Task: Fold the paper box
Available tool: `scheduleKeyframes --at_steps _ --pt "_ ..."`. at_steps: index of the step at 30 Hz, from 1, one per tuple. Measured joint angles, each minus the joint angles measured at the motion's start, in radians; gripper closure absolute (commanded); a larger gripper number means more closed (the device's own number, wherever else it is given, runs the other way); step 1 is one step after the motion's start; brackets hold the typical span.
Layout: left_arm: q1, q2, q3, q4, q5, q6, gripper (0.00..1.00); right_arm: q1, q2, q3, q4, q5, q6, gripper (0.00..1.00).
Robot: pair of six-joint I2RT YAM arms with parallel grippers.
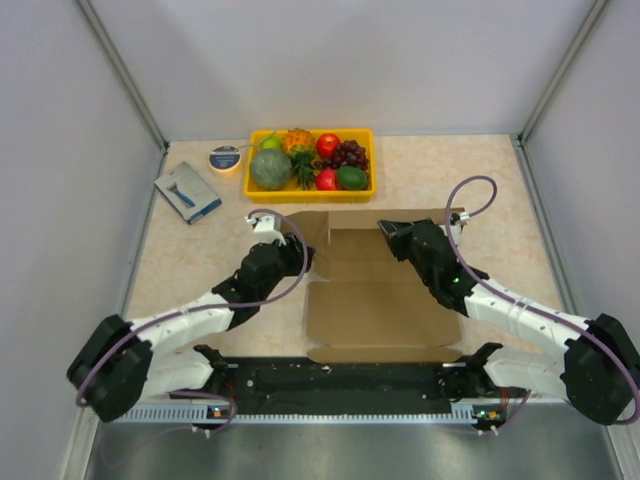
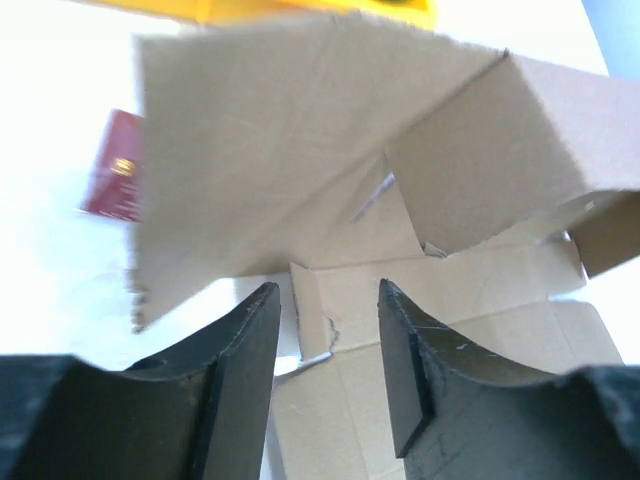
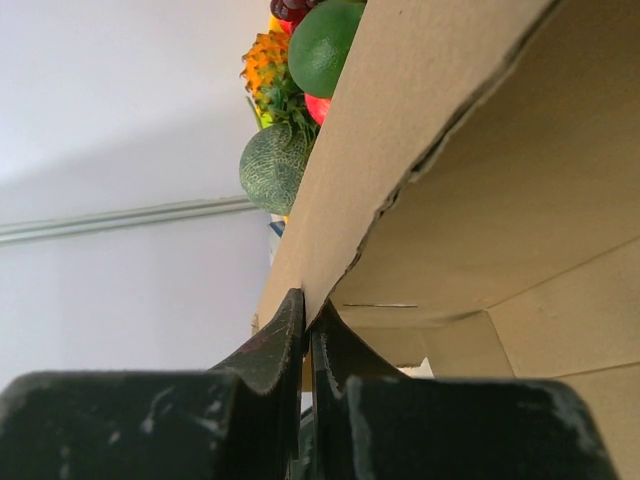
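Cardboard paper box [image 1: 380, 310] edge pinched in right end effector [image 3: 307, 308].

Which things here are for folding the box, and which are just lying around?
For the job: paper box.
Just lying about: yellow fruit tray, blue-and-grey packet, small round roll.
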Motion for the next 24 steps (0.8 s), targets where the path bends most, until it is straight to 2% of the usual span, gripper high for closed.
scheduleKeyframes --at_steps 4,5,8,10,13,14,15,17,18,19,22,24 --pt "0.000 -0.170 -0.001 -0.120 -0.139 0.055 0.28 0.000 0.002 0.000 0.003 0.002 0.000 1.00" --pt "0.002 -0.201 -0.001 -0.135 -0.172 0.072 0.28 0.000 0.002 0.000 0.005 0.002 0.000 1.00" --pt "0.020 -0.237 0.000 -0.166 -0.242 0.104 0.11 0.000 0.002 0.000 0.008 0.002 0.000 1.00" --pt "0.044 -0.208 0.000 -0.183 -0.253 0.125 0.09 0.000 0.004 -0.001 0.010 0.002 0.000 1.00" --pt "0.094 -0.142 0.003 -0.184 -0.222 0.152 0.12 0.000 0.006 -0.001 0.011 0.002 0.000 1.00" --pt "0.119 -0.105 0.007 -0.179 -0.192 0.167 0.17 0.000 0.006 -0.001 0.013 0.002 0.000 1.00" --pt "0.142 -0.069 0.010 -0.169 -0.163 0.184 0.30 0.000 0.006 -0.001 0.013 0.002 0.000 1.00" --pt "0.180 -0.020 0.004 -0.124 -0.102 0.219 0.44 0.000 0.006 -0.001 0.013 0.002 0.000 1.00" --pt "0.192 -0.011 0.000 -0.101 -0.077 0.233 0.57 0.000 0.006 -0.001 0.014 0.002 0.000 1.00" --pt "0.200 -0.006 -0.006 -0.069 -0.048 0.253 0.65 0.000 0.006 -0.001 0.014 0.001 0.000 1.00" --pt "0.204 0.010 -0.014 0.012 0.058 0.294 1.00 0.000 0.009 -0.001 0.016 0.001 0.000 1.00" --pt "0.198 0.034 -0.011 0.055 0.116 0.312 1.00 -0.001 0.012 -0.001 0.020 0.002 0.000 1.00"
